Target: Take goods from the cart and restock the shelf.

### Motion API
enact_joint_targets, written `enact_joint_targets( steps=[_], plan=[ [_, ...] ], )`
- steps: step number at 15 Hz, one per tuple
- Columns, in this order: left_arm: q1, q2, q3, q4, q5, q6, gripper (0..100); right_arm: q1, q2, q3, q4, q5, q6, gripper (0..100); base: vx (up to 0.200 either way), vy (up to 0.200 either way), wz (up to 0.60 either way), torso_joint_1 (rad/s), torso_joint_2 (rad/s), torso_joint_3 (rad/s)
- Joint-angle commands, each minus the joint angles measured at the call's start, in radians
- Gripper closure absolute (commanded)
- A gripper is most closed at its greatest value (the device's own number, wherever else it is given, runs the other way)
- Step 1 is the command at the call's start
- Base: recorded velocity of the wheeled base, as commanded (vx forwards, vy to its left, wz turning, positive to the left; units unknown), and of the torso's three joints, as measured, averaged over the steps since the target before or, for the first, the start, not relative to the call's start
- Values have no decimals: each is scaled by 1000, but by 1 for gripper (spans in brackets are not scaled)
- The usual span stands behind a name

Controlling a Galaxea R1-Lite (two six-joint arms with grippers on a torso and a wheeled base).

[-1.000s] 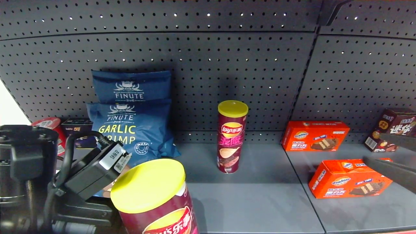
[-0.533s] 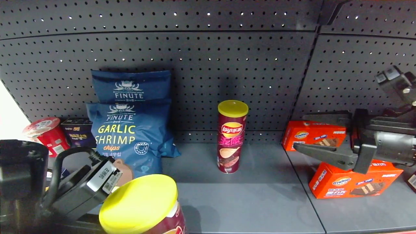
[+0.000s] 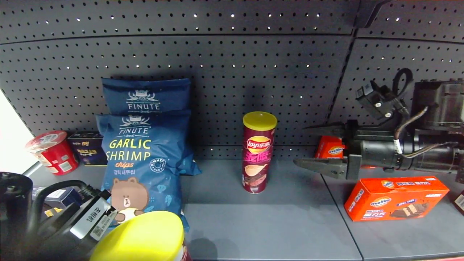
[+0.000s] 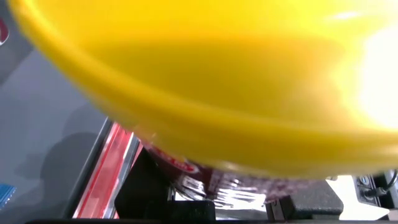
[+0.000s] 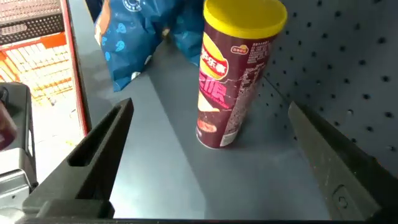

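Right claw [image 3: 301, 145] wide open, empty, beside shelf can [image 3: 258, 156]. That can stands upright mid-shelf [image 3: 275, 224], just to the claw's left, long axis vertical. Left claw [image 4: 211, 186] low at front, apparently clamped on held can [image 3: 141, 237]; grip hidden.

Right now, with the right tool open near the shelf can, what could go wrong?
The open right tool points at the standing can, free on the shelf; a glancing finger could tip it.
The carried can sits low in front of the blue chip bag; moving it in could snag the bag.
The right arm hangs above the orange box; dropping could hit it.
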Motion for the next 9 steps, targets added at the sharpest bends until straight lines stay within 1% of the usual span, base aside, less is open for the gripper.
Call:
enact_joint_targets(
  steps=[1, 4, 5, 9],
  plan=[
    [-1, -14, 1, 1, 0, -1, 100, 5, 101, -87, 31, 1, 0, 0, 0, 0, 0, 0, 0, 0],
    [0, -14, 2, 1, 1, -1, 100, 28, 161, -164, 84, 1, 0, 0, 0, 0, 0, 0, 0, 0],
    [0, -14, 1, 1, 1, -1, 100, 44, 175, -161, 87, 1, 0, 0, 0, 0, 0, 0, 0, 0],
    [2, -16, 2, 1, 1, -2, 100, 58, 222, -164, 90, 1, -3, 0, 0, 0, 0, 0, 0, 0]
  ],
)
